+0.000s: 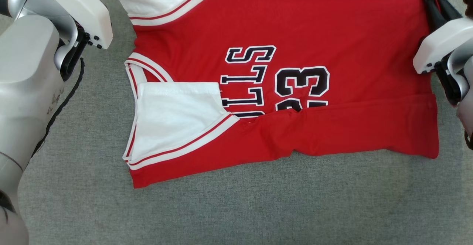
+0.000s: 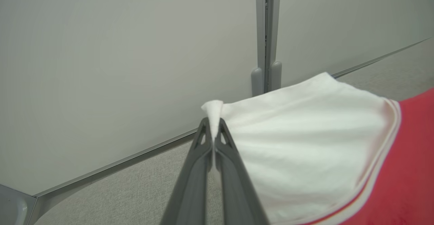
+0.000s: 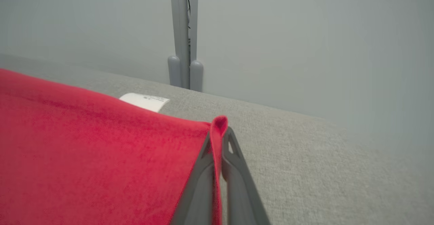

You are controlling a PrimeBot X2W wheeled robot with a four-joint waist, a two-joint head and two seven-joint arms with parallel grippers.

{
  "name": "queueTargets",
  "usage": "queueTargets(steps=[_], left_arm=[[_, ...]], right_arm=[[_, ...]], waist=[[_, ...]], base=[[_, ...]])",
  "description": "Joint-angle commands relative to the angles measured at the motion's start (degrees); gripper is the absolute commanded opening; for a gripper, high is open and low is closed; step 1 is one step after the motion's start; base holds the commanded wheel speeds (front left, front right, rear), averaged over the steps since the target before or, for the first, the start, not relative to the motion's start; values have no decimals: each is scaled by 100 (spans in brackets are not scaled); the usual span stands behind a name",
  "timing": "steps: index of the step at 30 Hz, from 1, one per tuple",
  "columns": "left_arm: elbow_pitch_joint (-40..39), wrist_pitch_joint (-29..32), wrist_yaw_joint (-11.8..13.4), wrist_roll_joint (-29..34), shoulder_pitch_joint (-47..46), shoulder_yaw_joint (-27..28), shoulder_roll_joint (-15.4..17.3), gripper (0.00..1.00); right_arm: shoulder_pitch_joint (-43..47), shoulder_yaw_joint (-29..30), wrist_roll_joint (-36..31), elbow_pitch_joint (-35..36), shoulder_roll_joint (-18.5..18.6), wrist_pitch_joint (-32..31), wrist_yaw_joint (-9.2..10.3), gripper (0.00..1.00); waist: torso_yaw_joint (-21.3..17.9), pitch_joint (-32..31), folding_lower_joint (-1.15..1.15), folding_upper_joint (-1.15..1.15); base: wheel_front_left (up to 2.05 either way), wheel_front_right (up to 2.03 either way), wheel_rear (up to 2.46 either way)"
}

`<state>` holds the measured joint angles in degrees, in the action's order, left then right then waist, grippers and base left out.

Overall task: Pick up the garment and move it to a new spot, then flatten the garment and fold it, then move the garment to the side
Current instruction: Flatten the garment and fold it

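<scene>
Both jaws tight on garment (image 1: 332, 27)

Right gripper (image 3: 217, 135) pinching red garment (image 3: 84, 143) corner above grey table (image 3: 305, 157); white tag (image 3: 144, 101) beyond

Lettering (image 1: 244, 78) on the jersey (image 1: 332, 27) is half hidden under its own folded edge

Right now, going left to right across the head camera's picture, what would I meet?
Left arm → white sleeve of the jersey → black lettering → number 23 → right arm, its jaws shut on the jersey's corner.
</scene>
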<state>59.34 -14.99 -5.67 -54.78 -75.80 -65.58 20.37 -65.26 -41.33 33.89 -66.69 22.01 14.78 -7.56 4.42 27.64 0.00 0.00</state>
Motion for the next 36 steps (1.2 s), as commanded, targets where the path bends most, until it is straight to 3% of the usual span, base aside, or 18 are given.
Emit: queueTargets(steps=[1,15,19,27,36], left_arm=[[-33,-21,-5,111,96,109,59,0],[-827,-16,-174,795,1036,253,373,0],[-1129,-15,-177,894,1380,181,582,0],[-1912,132,-172,920,2021,-272,1059,0],[-3168,669,-144,788,2786,-563,1606,0]], right_arm=[[-69,147,-147,241,80,45,14,0],[1656,1404,-1176,2049,471,36,13,0],[2129,1142,-1706,2411,732,35,13,0],[2718,1130,-1997,2491,1007,36,13,0],[3273,785,-1800,2505,1276,35,13,0]], waist=[[12,-22,0,0],[177,-696,0,0],[221,-882,0,0],[298,-1182,0,0],[299,-1579,0,0]], base=[[0,0,0],[0,0,0],[0,0,0],[0,0,0],[0,0,0]])
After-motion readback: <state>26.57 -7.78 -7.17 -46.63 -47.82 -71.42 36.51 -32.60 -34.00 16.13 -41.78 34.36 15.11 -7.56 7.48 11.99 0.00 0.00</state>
